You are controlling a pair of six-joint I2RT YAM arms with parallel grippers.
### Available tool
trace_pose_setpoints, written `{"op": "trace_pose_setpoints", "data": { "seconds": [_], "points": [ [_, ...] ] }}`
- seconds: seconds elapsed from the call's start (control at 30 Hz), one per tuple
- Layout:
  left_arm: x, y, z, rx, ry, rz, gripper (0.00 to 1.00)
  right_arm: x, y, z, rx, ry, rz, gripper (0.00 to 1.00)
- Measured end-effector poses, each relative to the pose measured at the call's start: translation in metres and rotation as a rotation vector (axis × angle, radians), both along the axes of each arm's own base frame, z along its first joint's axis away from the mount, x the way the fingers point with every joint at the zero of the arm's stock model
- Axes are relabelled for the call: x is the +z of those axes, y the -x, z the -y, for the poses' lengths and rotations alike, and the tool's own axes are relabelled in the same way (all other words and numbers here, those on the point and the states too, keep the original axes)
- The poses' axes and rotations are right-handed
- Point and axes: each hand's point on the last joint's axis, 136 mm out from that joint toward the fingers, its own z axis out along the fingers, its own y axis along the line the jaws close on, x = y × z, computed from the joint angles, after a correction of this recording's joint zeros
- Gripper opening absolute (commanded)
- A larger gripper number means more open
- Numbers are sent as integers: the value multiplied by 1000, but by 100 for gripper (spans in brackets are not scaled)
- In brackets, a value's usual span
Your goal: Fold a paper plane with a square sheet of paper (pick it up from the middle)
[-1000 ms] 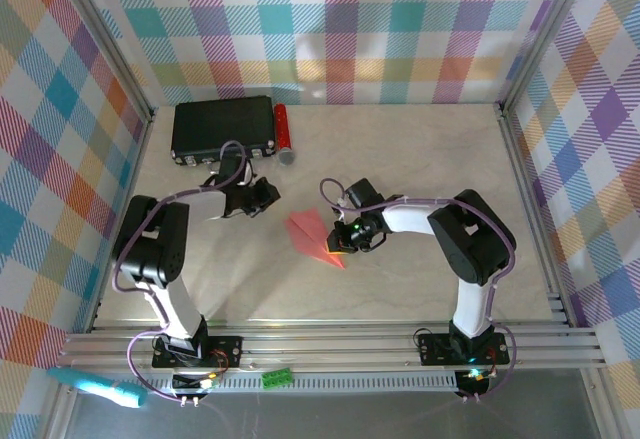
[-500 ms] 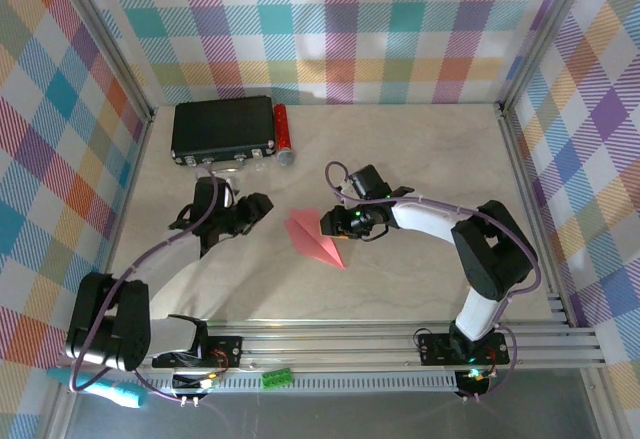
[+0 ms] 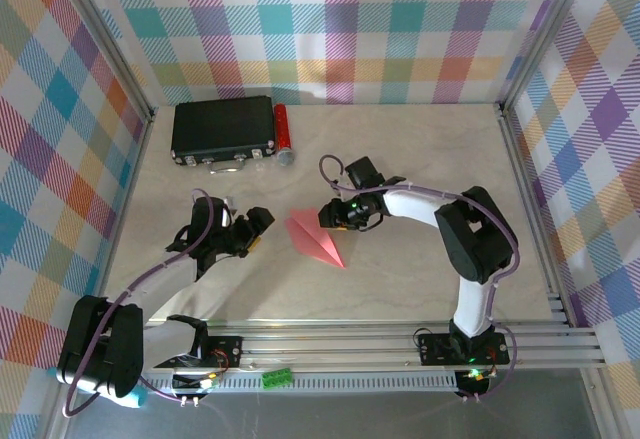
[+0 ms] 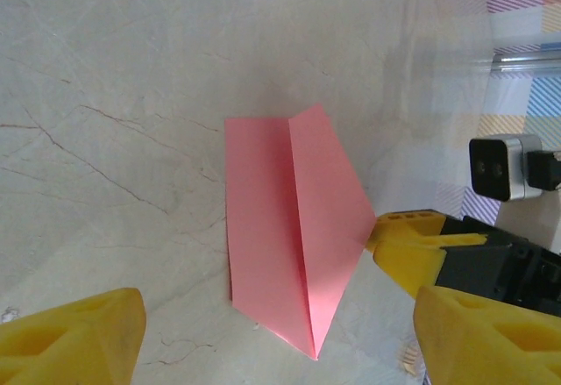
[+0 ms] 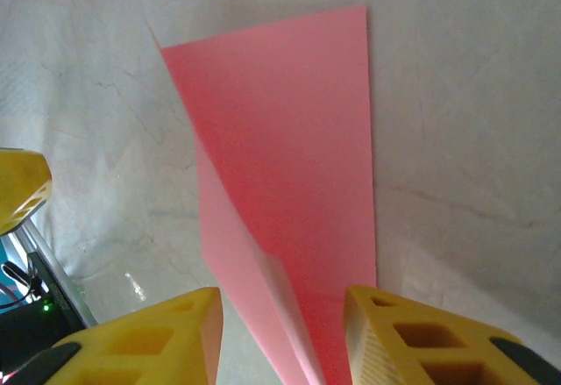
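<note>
Paper plane [image 3: 316,240] lies flat near the middle of the table [image 3: 430,169], a pink-red dart with its sharp tip toward the arms' bases and nothing clamped on it. A second ago the right gripper [image 3: 330,217] sat pinched over the paper plane close to that tip. Now it stands at the far long edge with its jaws partly apart, gripping nothing. The left gripper [image 3: 257,224], then shut and nearer the black box [image 3: 222,127], has risen just left of the dart and spread wide, also empty. The dart itself has hardly moved. With both grippers released, I judge the folding done or down to a last press. The left wrist view gives the centre crease plainly, and shows a yellow finger of the right gripper touching the dart's side corner, which the overhead view blurs. The right wrist view adds a raised fold edge running between its own fingers [image 5: 149,332], which are not closed on it.
</note>
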Motion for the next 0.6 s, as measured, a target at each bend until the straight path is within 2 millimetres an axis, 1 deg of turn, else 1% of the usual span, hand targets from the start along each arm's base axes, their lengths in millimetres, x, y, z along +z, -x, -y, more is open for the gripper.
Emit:
{"op": "trace_pose_setpoints", "data": {
  "seconds": [0.17, 0.3, 0.4, 0.53, 0.6],
  "points": [
    [-9, -3, 1, -2, -5, -20, 82, -3, -1, -4, 25, -14, -6, 31],
    [-14, -5, 3, -13, -5, -26, 82, -1, -3, -8, 47, -30, 1, 15],
    [-13, -6, 6, -30, 5, -22, 83, 3, -4, -12, 58, -50, 5, 8],
    [-5, -11, 13, -59, 33, 12, 82, 8, -6, -14, 57, -69, 17, 5],
    [4, -13, 21, -87, 54, 44, 82, 19, -9, -14, 47, -92, 35, 5]
  ]
}}
